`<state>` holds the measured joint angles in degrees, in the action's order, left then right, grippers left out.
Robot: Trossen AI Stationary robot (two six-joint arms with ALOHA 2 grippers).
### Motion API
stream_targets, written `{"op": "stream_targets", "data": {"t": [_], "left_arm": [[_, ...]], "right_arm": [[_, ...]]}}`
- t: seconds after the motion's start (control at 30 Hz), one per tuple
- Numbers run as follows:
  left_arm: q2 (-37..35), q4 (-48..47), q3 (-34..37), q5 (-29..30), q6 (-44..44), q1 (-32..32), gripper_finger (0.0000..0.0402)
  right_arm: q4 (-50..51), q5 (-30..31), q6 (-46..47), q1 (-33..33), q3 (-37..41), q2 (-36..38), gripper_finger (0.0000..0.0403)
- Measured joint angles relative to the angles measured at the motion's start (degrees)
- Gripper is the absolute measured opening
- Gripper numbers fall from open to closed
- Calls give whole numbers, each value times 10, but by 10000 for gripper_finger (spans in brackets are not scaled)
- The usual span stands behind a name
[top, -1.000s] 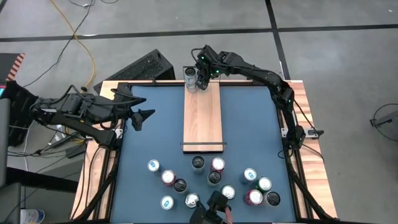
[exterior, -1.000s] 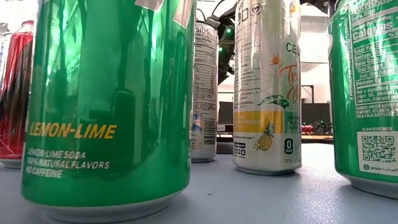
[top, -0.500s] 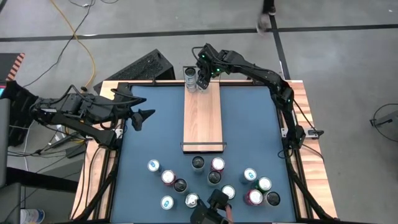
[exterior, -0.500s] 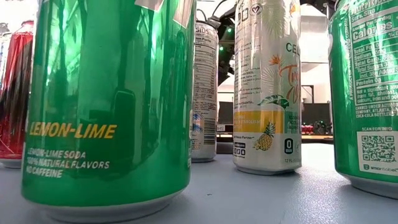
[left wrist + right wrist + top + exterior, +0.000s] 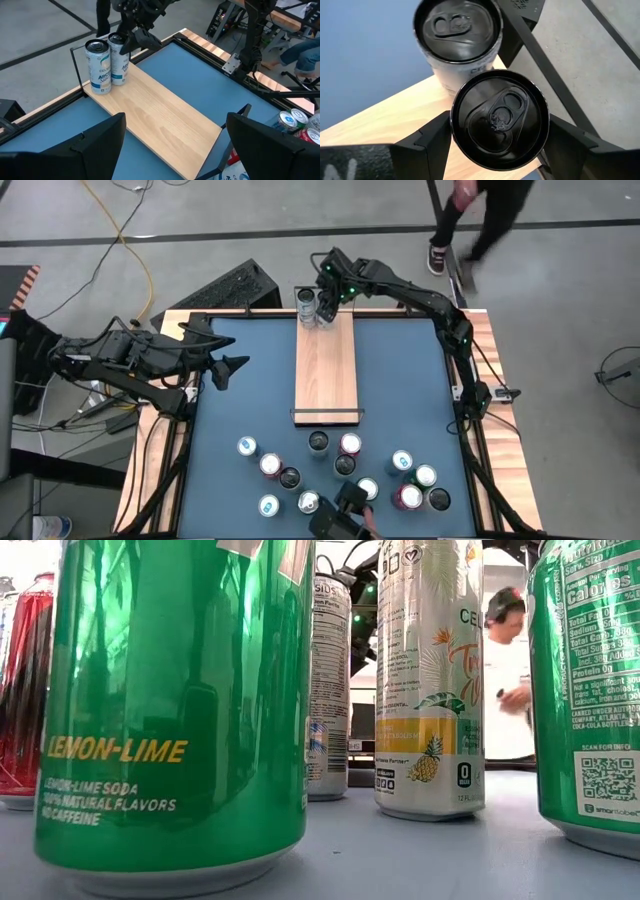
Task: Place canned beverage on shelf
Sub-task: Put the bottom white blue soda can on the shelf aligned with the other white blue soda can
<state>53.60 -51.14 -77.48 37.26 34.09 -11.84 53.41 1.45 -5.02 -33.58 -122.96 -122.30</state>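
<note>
The shelf [image 5: 327, 370] is a pale wood plank lying lengthwise in the middle of the blue table, with a thin black wire rail [image 5: 327, 412] at its near end. Two slim cans stand upright side by side on its far end. My right gripper [image 5: 326, 300] is shut on the right-hand can [image 5: 323, 310]. The other can [image 5: 306, 304] stands free just left of it. My left gripper [image 5: 228, 370] waits open over the table's left part, pointing at the shelf, with nothing between its fingers [image 5: 90, 145]. My right gripper pinches the right-hand can between its two fingers [image 5: 427, 142], one on each side of its wall just below the top rim [image 5: 454, 142]. The fingers slant down from the table's far right. The can stands upright with its base [image 5: 118, 80] on the shelf's far end.
Several more cans [image 5: 345, 470] stand clustered near the table's front edge, and they fill the low view as green cans [image 5: 180, 710] and a tall white can [image 5: 430, 680]. A person [image 5: 480, 220] walks past on the floor beyond the far edge. Most of the shelf's length is bare wood.
A person has walked into view beyond the table's far edge. Both arms and the cans have kept still.
</note>
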Motion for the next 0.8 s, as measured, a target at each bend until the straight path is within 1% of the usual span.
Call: {"op": "stream_targets", "data": {"t": [0.63,0.7,0.8], "left_arm": [[0,0,0,0,-4,0,332],[0,0,0,0,-4,0,332],[0,0,0,0,-4,0,332]], "right_arm": [[1,-24,-16,-4,0,1,273],[0,-29,-19,-4,-1,1,280],[-4,-31,-26,-4,-2,4,302]]}}
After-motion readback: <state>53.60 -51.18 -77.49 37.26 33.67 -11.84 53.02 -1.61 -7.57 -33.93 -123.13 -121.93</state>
